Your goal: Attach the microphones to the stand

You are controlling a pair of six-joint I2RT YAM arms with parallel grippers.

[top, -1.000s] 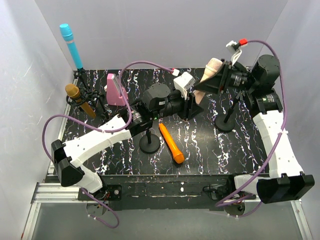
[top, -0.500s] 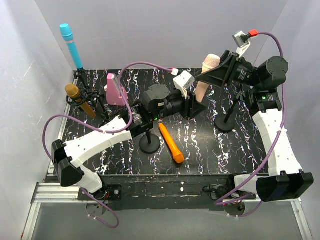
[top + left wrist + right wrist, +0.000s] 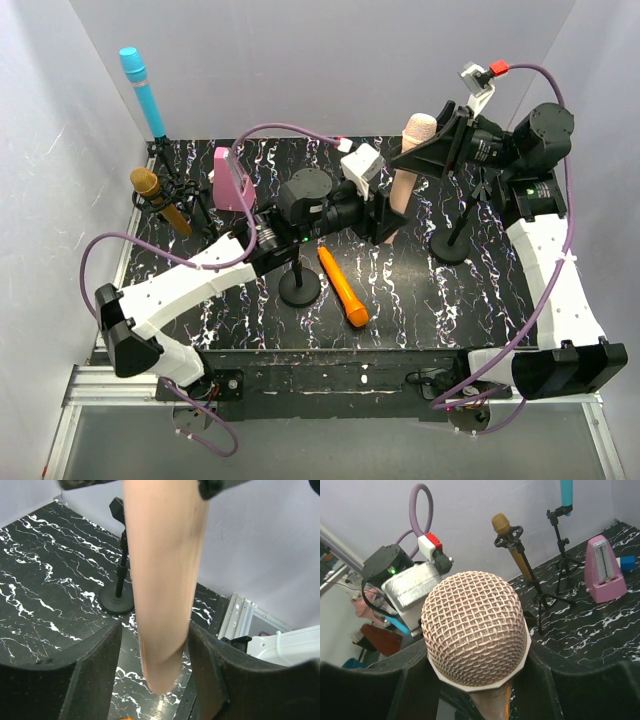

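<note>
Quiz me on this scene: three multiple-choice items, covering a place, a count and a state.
1. The orange microphone is: A) on a stand B) lying on the table C) in a claw.
2. Microphones mounted on stands: A) one B) three C) two.
3. The peach-pink microphone is: A) held upright in the air B) lying flat C) clipped in a stand.
Key: 1B, it lies beside a bare stand; 2C, the cyan microphone and gold microphone; 3A, the right claw grips its handle, tail off the table.
</note>
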